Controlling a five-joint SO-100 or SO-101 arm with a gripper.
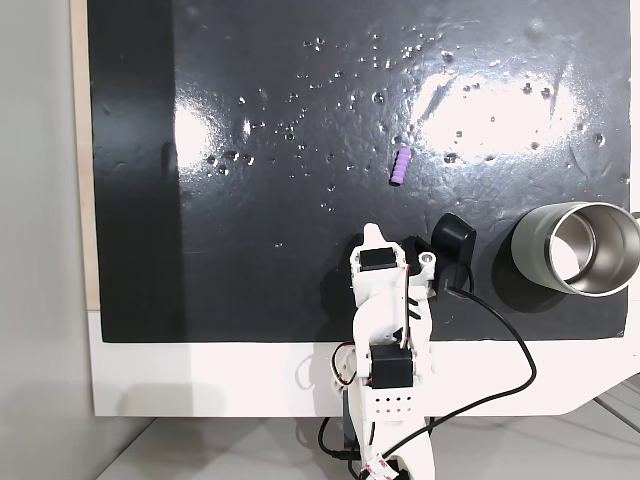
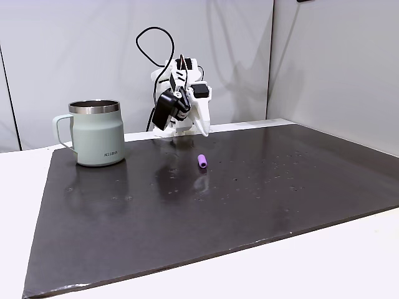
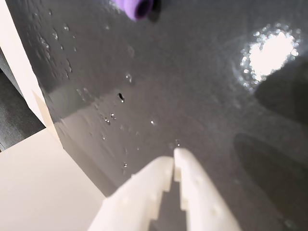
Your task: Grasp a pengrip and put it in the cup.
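Two white plastic fingers of the arm's gripper (image 3: 173,156) meet tip to tip in the wrist view, pressed together with nothing between them, hanging above a glossy black mat (image 3: 192,96) speckled with small bumps and glare. At the top edge of that view sits the small light-purple ribbed cylinder, the pengrip (image 3: 134,7), only partly in frame and well apart from the fingertips. In a fixed view from above, the pengrip (image 1: 401,166) lies flat on the black mat (image 1: 250,250), ahead of the white arm (image 1: 385,300), whose closed gripper (image 1: 373,233) points toward it without touching. The round grey-green metal cup (image 1: 578,248) with a shiny steel inside stands upright near the right edge of the mat in that view, well apart from the pengrip. In a fixed view from the side, the cup (image 2: 96,134) shows a handle on its left and stands at the far left of the mat, the pengrip (image 2: 202,161) lies to its right, and the gripper (image 2: 203,129) hangs just behind the purple piece.
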